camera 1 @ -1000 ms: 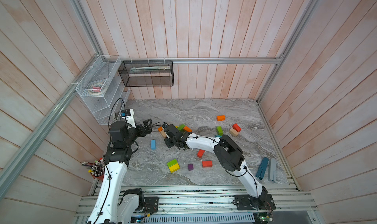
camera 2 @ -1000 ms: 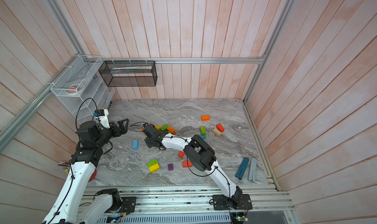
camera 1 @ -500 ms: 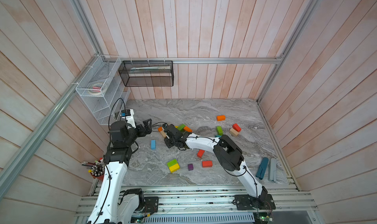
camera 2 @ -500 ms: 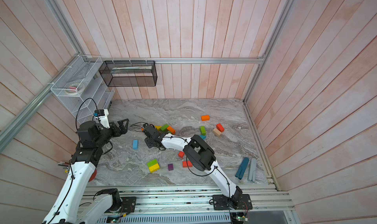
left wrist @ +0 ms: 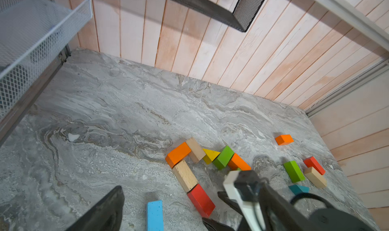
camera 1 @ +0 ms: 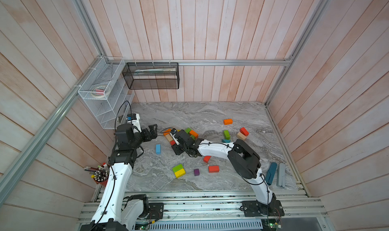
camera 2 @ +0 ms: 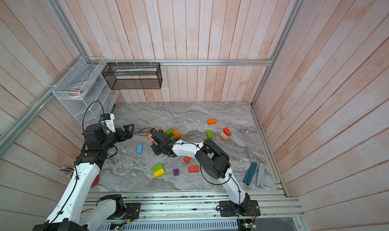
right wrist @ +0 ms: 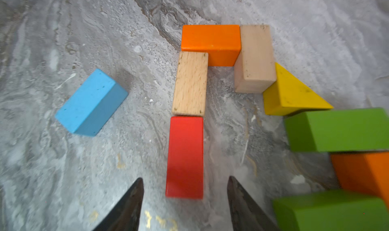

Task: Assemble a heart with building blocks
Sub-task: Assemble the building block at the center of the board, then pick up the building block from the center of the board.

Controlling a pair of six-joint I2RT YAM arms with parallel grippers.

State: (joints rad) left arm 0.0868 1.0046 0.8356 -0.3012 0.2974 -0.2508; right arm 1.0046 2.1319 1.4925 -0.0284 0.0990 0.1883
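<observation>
One risk we see: right hand (right wrist: 185,177), jaws apart astride the red brick (right wrist: 185,156) without touching, clips it lifting off and skews its joint with the tan brick (right wrist: 190,83), left-centre on the surface (camera 1: 210,118). Left hand (camera 1: 153,131) wide, empty.

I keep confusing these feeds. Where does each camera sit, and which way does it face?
Top views: high over the front rail, looking down on the marble table; left arm and right arm show.
Left wrist: looks across the table to the back wall; both fingers of the left gripper and the right arm's wrist show.
Right wrist: low over the blocks, looking down; open fingertips of the right gripper show.
Shared: all views show the blue block.
</observation>
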